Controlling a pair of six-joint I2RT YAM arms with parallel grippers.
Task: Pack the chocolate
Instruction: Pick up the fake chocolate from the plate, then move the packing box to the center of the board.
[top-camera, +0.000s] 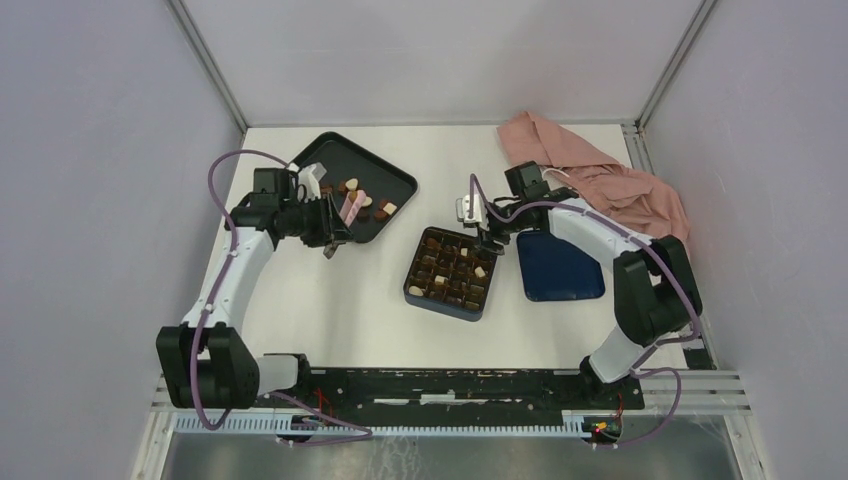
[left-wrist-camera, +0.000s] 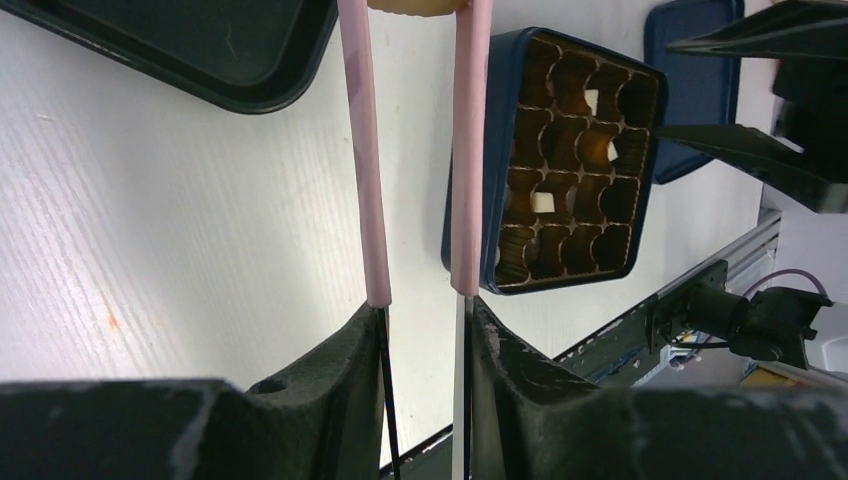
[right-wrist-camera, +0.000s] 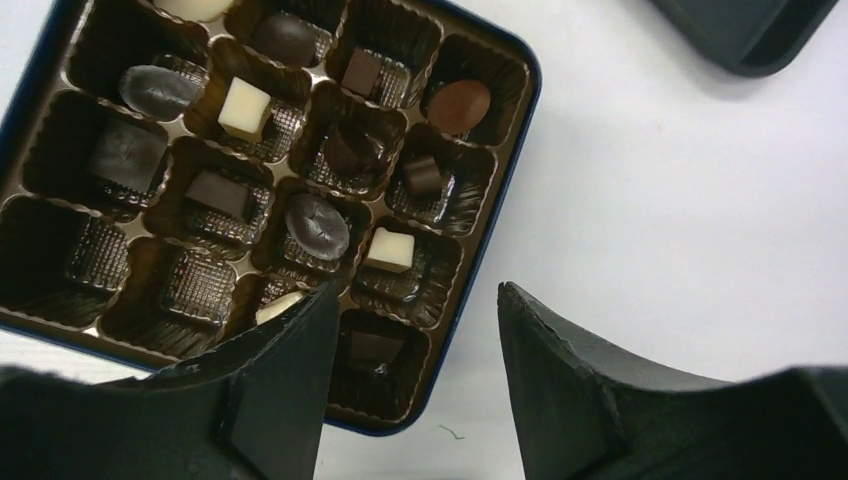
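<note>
The left end effector (left-wrist-camera: 425, 320) grips pink tweezers (left-wrist-camera: 362, 150) pinching a cream chocolate (left-wrist-camera: 418, 6), left of the box (left-wrist-camera: 480, 150). The right end effector (right-wrist-camera: 418, 300) hangs open over the box's edge, above packed chocolates (right-wrist-camera: 245, 105).

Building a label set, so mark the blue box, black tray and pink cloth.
blue box (top-camera: 443, 308), top view, near wall.
black tray (top-camera: 335, 155), top view, bare floor.
pink cloth (top-camera: 600, 175), top view, middle fold.
</note>
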